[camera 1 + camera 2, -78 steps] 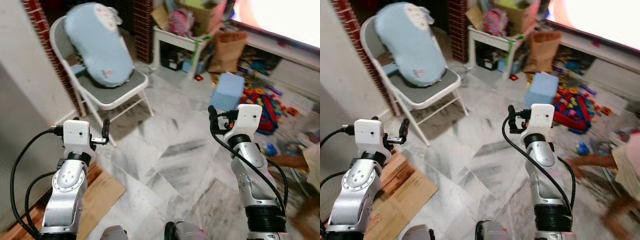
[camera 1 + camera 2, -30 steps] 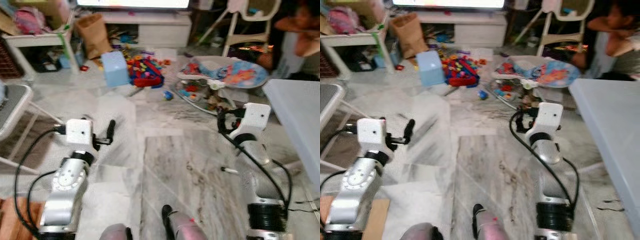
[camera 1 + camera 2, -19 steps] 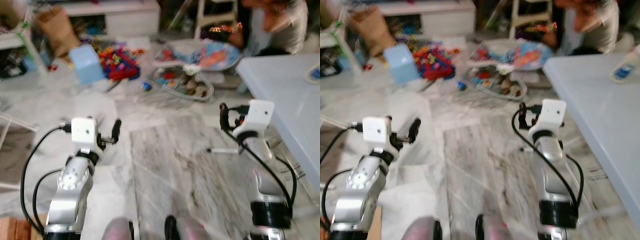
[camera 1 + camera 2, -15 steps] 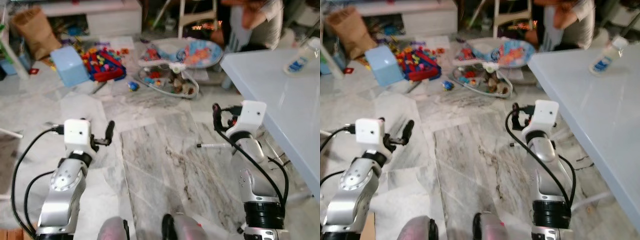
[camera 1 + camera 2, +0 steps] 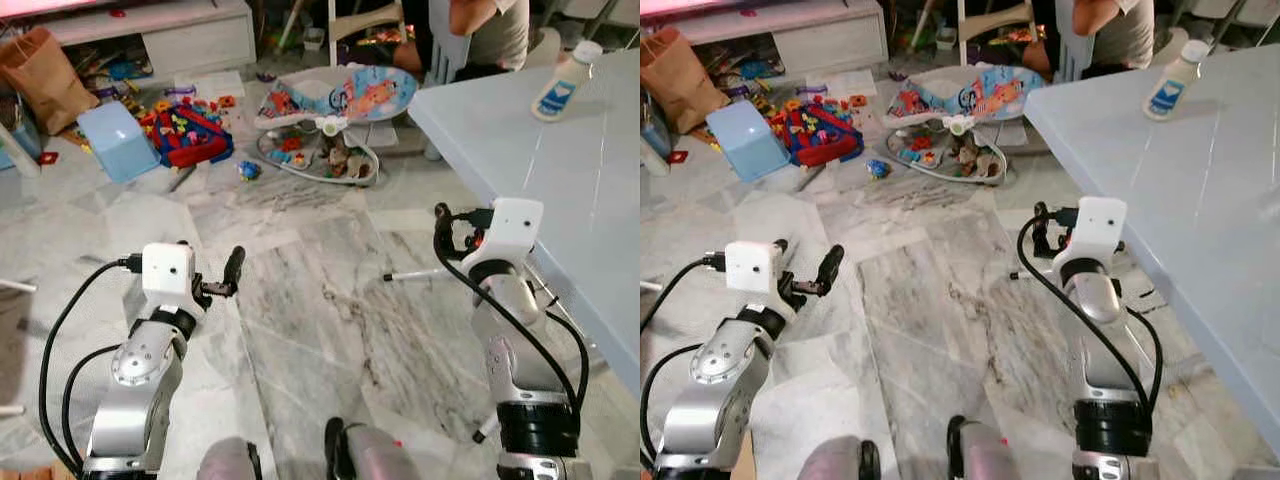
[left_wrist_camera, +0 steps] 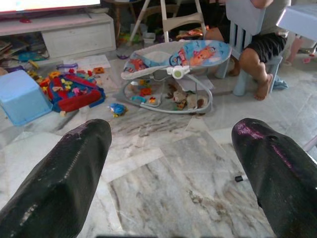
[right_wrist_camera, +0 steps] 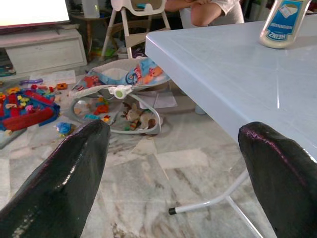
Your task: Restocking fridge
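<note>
The robot stands on a grey-veined marble floor (image 5: 330, 310) with both silver arms raised in front of it, neither one holding anything. The left gripper (image 6: 173, 173) hovers over the open floor, its two black fingers (image 6: 59, 178) spread wide apart with only tiles between them. The right gripper (image 7: 173, 173) is held up just beside the edge of a pale blue tabletop (image 5: 560, 190), and its fingers (image 7: 54, 183) are likewise set far apart and empty.

On the tabletop, toward its far side, stands a white squeeze bottle (image 5: 560, 82) with a blue label, upright and well apart from the right gripper. It is the only grocery-like thing I can see; it stands alone on that surface. A thin white leg of the table (image 7: 208, 203) runs slantwise down to the floor near the right arm.

Farther across the room a baby bouncer (image 5: 335, 105) with a colourful printed seat sits on the floor, with small toys (image 5: 940, 150) lying under it. To the robot's left of that lies a heap of bright plastic blocks (image 5: 185, 125), and just beside them a light blue box (image 5: 112, 140). A brown paper bag (image 5: 40, 78) leans near a low white cabinet (image 5: 195, 38) along the wall. Behind the bouncer a person (image 6: 257, 44) sits on a pale chair, bare foot on the tiles.
</note>
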Available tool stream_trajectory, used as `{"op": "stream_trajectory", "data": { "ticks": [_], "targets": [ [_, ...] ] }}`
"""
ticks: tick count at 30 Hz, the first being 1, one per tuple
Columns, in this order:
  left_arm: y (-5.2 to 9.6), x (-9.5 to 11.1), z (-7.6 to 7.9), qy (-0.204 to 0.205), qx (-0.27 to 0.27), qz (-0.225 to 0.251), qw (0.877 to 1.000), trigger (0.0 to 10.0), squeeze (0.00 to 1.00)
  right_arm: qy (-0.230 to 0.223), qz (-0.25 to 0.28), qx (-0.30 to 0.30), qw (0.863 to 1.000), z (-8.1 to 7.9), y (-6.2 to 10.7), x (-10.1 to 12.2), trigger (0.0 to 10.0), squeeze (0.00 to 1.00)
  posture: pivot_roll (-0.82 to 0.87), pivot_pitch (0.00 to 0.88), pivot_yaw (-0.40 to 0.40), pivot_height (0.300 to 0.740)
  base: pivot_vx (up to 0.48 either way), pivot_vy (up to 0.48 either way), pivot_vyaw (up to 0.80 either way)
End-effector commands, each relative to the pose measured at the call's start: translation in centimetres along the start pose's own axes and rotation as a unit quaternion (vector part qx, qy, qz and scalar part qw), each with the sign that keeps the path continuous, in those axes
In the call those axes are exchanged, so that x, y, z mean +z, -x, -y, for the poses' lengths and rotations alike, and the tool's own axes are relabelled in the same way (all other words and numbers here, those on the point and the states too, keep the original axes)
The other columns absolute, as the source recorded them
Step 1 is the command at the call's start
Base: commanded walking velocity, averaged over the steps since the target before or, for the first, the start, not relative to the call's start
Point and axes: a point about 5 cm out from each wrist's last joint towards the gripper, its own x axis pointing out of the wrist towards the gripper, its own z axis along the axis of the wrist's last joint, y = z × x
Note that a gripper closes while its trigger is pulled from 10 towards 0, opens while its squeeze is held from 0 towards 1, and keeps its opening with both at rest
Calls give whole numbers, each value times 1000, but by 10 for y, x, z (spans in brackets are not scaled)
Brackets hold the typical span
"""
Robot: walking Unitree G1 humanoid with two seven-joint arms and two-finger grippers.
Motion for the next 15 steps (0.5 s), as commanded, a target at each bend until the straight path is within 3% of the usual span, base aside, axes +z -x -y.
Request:
{"op": "stream_trajectory", "data": {
  "ticks": [1,4,8,10,15],
  "targets": [
    [-1,4,0,-1,-1,6,1000,10000,0,-1,6,-9,1000,2,-1,1,10000,0,34,150,-21,740,0,0,-800],
    [-2,9,-3,-6,2,12,1000,10000,0,-10,19,-2,1000,-1,-3,6,10000,0,41,150,-17,740,0,0,-800],
    [-3,17,-4,-12,5,21,1000,10000,0,-3,34,4,999,-6,-8,16,10000,0,56,161,-9,740,0,0,0],
    [-1,19,-3,-14,6,24,1000,10000,0,-8,34,-3,999,-6,-10,19,10000,0,66,166,-8,740,0,0,-800],
    [2,17,-5,-14,2,23,1000,10000,0,14,35,-13,999,-5,-5,15,10000,0,57,178,-17,740,309,0,-800]
  ]
}}
